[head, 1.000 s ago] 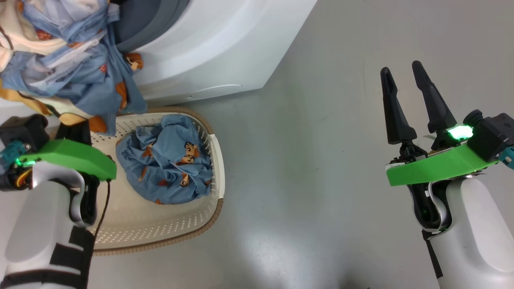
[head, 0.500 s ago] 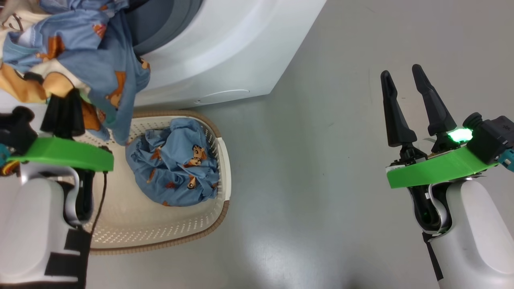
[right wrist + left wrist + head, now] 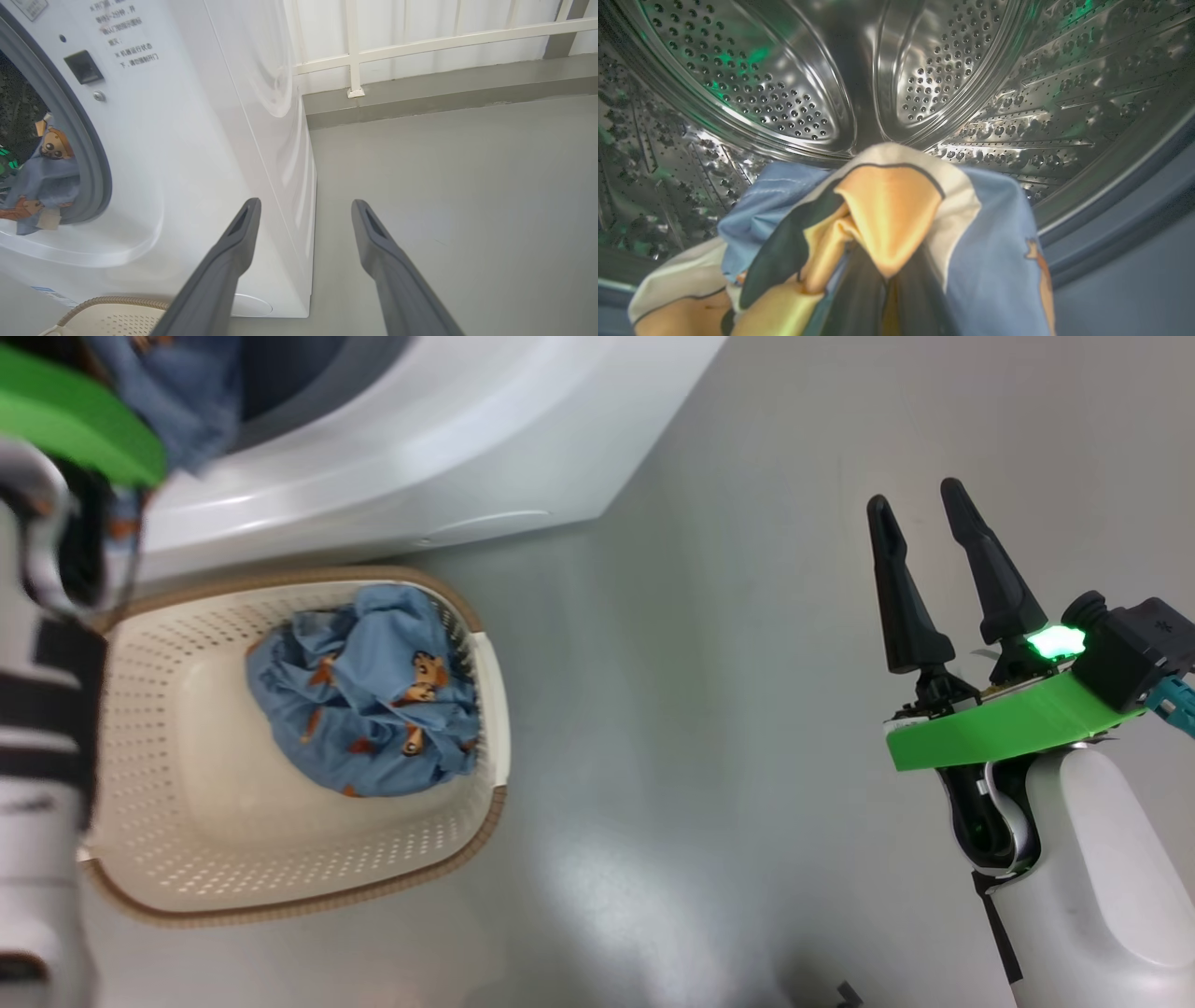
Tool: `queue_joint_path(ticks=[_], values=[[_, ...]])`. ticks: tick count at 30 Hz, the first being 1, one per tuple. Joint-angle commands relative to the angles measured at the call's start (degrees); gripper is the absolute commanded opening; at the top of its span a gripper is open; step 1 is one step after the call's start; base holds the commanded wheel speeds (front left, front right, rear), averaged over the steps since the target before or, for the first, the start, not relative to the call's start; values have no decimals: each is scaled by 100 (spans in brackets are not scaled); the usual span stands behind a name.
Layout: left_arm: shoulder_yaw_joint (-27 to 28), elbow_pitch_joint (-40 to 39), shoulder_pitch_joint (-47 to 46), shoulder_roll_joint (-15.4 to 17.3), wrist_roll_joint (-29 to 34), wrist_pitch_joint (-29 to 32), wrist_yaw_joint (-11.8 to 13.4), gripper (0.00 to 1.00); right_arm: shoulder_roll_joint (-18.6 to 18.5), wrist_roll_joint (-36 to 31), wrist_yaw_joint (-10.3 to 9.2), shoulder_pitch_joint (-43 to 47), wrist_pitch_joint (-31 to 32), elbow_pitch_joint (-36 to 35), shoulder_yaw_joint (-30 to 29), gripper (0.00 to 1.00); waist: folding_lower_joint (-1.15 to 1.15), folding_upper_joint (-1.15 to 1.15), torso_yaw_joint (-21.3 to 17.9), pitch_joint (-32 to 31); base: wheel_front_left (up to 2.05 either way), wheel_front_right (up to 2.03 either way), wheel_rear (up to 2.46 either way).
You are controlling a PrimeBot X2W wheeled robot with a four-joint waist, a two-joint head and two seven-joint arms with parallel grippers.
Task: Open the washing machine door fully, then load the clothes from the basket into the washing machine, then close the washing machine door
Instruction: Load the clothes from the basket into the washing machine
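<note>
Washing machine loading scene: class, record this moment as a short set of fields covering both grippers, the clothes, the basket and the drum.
Left gripper: shut on a blue and orange garment, at the drum mouth
Drum: shiny perforated steel, behind the garment
Right gripper: open, empty, above the floor
Basket: on the floor in front of the washing machine
Basket contents: one blue bundle

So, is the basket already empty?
Not empty. One crumpled light blue garment lies inside the basket.
</note>
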Motion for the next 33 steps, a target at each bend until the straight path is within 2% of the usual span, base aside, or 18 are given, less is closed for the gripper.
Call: queue_joint_path(ticks=[1, 6, 11, 12, 13, 21, 27, 33], values=[[40, -8, -268, 330, 72, -94, -15, 0, 10, 5, 9, 38, -27, -159, 98, 100, 0, 0, -201, 194, 0, 0, 0], [72, 403, -1122, 535, 283, -581, 53, 0, 74, 6, 9, 12, -27, -179, 62, 100, 0, 0, -423, 381, 0, 0, 0], [249, 593, -1286, 480, 341, -627, 121, 0, 118, 12, 9, 15, -27, -173, 24, 100, 0, 0, -468, 451, 0, 0, 0], [260, 670, -1303, 464, 347, -627, 119, 27, 129, 7, 9, 12, -27, -167, 21, 100, 0, 0, -460, 460, 0, 0, 0], [286, 687, -1319, 451, 354, -628, 120, 100, 141, 2, 9, 3, -27, -164, 25, 100, 0, 0, -448, 470, 0, 0, 0], [236, 1462, -1413, 347, 423, -629, 139, 100, 120, -17, 9, -34, -27, -144, 34, 100, 0, 0, -271, 418, 0, 0, 0], [217, 1410, -1308, 285, 480, -630, 131, 100, 86, -19, 9, -29, -27, -138, 29, 100, 0, 0, -156, 328, 0, 0, 0], [320, 943, -826, 146, 476, -630, 133, 100, 53, -28, 9, 33, -27, -103, 15, 100, 0, 0, -42, 113, 0, 0, 0]])
